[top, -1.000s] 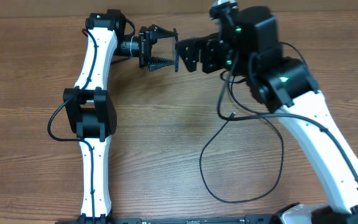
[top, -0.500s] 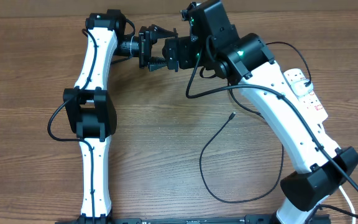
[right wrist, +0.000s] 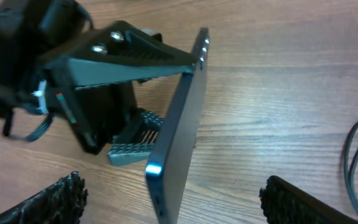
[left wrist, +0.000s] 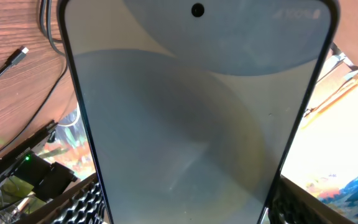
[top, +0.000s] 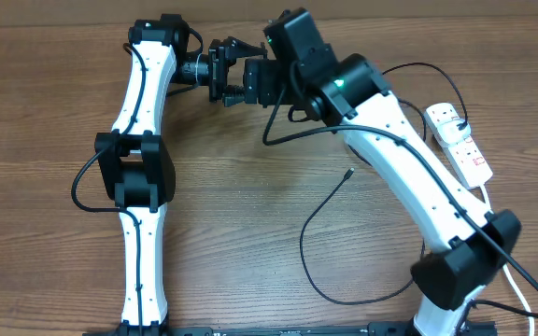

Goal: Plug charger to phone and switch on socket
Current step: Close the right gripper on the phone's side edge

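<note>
The slim black-edged smartphone with a pale blue-grey screen (left wrist: 191,112) is clamped between the left fingers (right wrist: 126,56) above the far middle of the wooden tabletop (top: 45,112). The right fingers (right wrist: 51,199) are spread wide on either side of it, not touching. The thin black charger cable (top: 304,247) loops nearer and rightward, its connector free; the white power strip (top: 460,140) lies far right.

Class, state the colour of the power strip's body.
White; the power strip shows best in the overhead view.

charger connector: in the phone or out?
Out. The charger has its connector lying loose on the table, apart from the phone gripped by the left gripper.
</note>
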{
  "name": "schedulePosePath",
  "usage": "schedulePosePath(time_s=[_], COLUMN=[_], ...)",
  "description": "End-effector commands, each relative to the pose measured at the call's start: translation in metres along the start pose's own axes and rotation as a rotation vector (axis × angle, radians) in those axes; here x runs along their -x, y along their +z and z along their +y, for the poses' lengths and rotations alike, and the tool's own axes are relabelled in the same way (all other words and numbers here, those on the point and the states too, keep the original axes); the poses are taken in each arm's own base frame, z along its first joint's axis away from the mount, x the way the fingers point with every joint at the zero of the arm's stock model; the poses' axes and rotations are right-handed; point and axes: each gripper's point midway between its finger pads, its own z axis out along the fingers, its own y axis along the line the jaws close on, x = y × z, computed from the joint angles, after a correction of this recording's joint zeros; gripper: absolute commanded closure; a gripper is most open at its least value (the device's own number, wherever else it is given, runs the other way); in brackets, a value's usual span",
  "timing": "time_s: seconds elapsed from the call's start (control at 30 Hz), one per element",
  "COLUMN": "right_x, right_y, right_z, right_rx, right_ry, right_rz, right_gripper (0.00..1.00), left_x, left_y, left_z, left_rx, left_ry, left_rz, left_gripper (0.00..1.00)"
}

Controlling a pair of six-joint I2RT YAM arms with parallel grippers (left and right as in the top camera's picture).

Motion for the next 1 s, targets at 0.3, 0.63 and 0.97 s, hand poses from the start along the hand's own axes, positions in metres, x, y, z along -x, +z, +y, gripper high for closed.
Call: schedulePosePath(time_s=[0.3, 0.63, 0.97], right_x=[0.005, 0.007, 0.002], right_y=[0.01, 0.023, 0.025], right_z=[0.004, -0.005, 0.005], right_rx=[-0.031, -0.089, -0.081], right_ry=[0.081, 0.082, 0.03], right_rz=[-0.032, -0.052, -0.049], right_gripper=[0.39, 0.49, 0.53], left_x=[-0.005, -0.005, -0.005], left_y=[-0.005, -0.005, -0.005], left_z=[-0.013, -0.013, -0.013], left_rx=[-0.058, -0.058, -0.058], left_ry=[-0.01, -0.012, -0.013], left_rz=[0.027, 0.027, 0.027], left_gripper=[0.28, 0.28, 0.28])
